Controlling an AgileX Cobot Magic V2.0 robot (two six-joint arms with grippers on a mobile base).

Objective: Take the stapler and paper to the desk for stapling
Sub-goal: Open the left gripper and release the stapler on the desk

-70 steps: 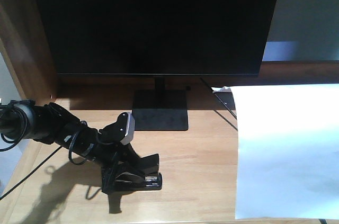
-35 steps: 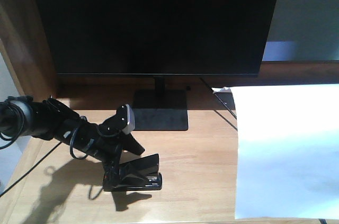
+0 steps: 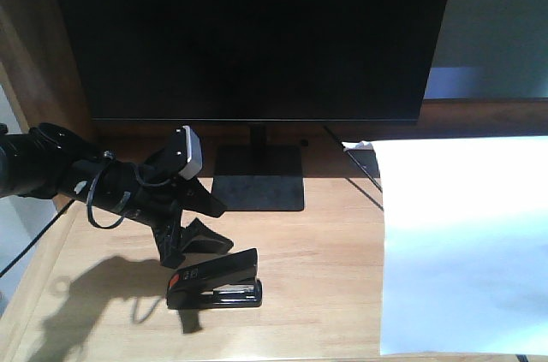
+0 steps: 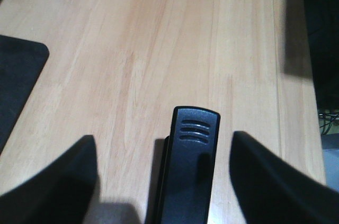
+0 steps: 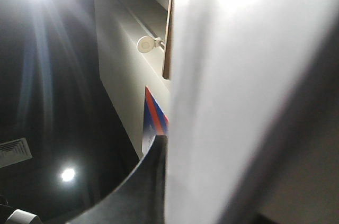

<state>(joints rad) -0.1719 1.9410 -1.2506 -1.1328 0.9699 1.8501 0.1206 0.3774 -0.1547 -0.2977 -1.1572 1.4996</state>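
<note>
On the wooden surface, near its front edge, the stapler is lying flat, with its orange end at 9 o'clock and its mouth pointing to 3 o'clock. The left fingers are hanging a little above its rear end, spread wide. In the left wrist view the stapler is sitting between them and touching neither.

The paper is filling the 3 o'clock side, well apart from the stapler. I cannot tell if it is lying fully flat. In the right wrist view the white sheet is very close to one dark right finger, but I cannot tell whether the right fingers are gripping it.

It seems the stapler is already placed, so the left arm is probably clearing away from it. To do this well, the fingers should be staying wide and moving straight up, not sideways, so the stapler is not being pushed. They should also be keeping away from the monitor foot at 12 o'clock. Next, the paper edge is needing to come toward the stapler mouth.
</note>
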